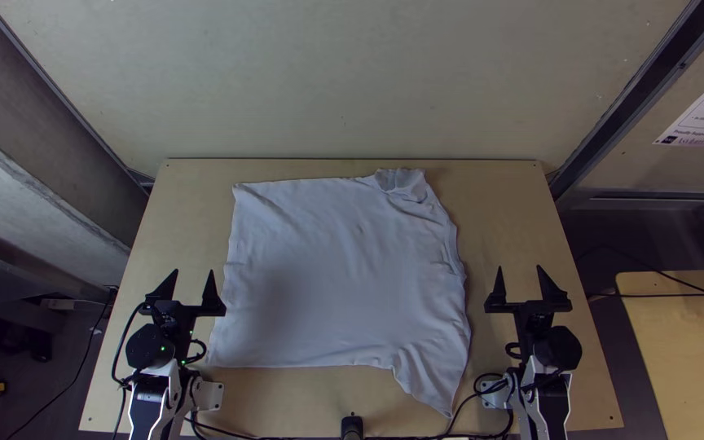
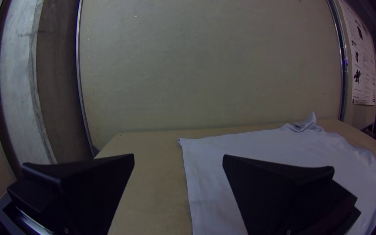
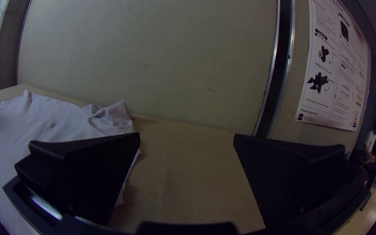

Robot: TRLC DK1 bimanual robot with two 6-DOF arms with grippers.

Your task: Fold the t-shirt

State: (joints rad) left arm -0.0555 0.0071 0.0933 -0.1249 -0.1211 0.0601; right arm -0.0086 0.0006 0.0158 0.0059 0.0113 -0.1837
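In the top view a white t-shirt (image 1: pixel 344 269) lies spread across the middle of the table, slightly wrinkled, its hem side at the left. One sleeve is bunched at the upper right corner; the other points toward the near edge. My left gripper (image 1: pixel 193 273) stands open just left of the shirt, holding nothing. To the shirt's right, my right gripper (image 1: pixel 519 269) is open too, with nothing between its fingers. The left wrist view has the shirt (image 2: pixel 257 152) beyond and under one finger of the left gripper (image 2: pixel 178 156). The right wrist view has the shirt (image 3: pixel 35 122) beside the right gripper (image 3: pixel 187 135).
The light wooden table (image 1: pixel 344 395) has bare strips around the shirt. A pale wall (image 1: pixel 352 81) rises behind its far edge. Black cables (image 1: pixel 270 437) run along the near edge. A second wooden surface (image 1: pixel 678 326) stands off to the right.
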